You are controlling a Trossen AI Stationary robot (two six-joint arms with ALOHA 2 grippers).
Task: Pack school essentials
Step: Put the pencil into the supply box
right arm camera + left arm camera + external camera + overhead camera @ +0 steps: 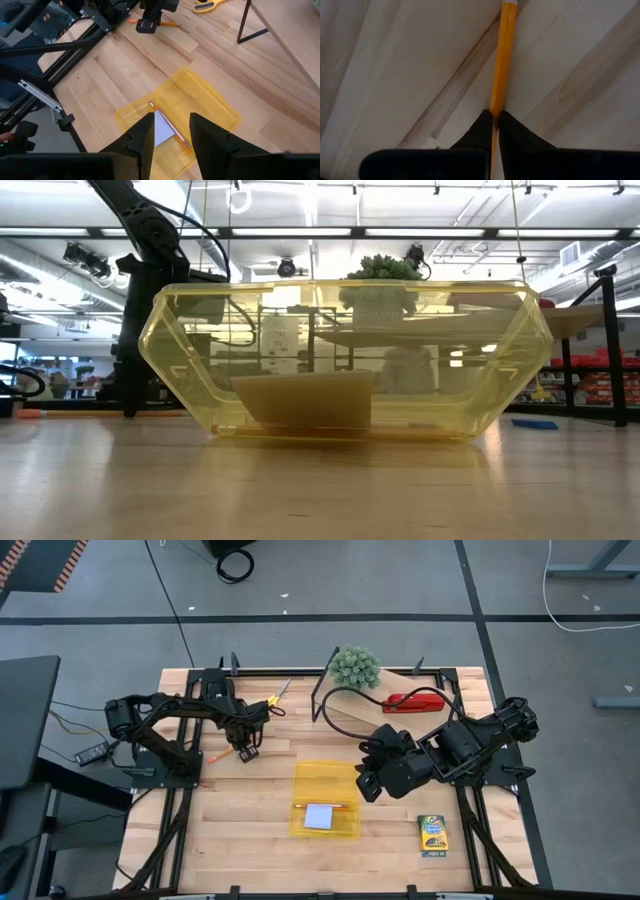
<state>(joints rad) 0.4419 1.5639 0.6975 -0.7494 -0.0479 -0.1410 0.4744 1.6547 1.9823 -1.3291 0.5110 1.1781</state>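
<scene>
An orange pencil (501, 60) lies on the wooden table at the far left, and my left gripper (245, 751) stands over it, pointing down and shut on it. My right gripper (172, 134) hangs open above the yellow bin (325, 800), touching nothing. In the bin lie a pale notepad (318, 817) and another orange pencil (176, 134). The yellow-handled scissors (275, 698) lie at the far edge. The green-and-yellow crayon box (432, 835) lies flat near the right front. My left gripper pinches the orange pencil's shaft (495, 111) between its two fingertips. The fingers come from above, pointing down, and lie across the pencil. A stretch of pencil shows on each side of the fingers (147, 24). The pencil lies along the table top.
A green potted plant (355, 667) and a red stapler (415, 702) sit on a raised wooden shelf (370, 715) at the far right. A small blue thing (535, 423) lies on the table beside the bin. Bare wood stretches between the bin and my left gripper.
</scene>
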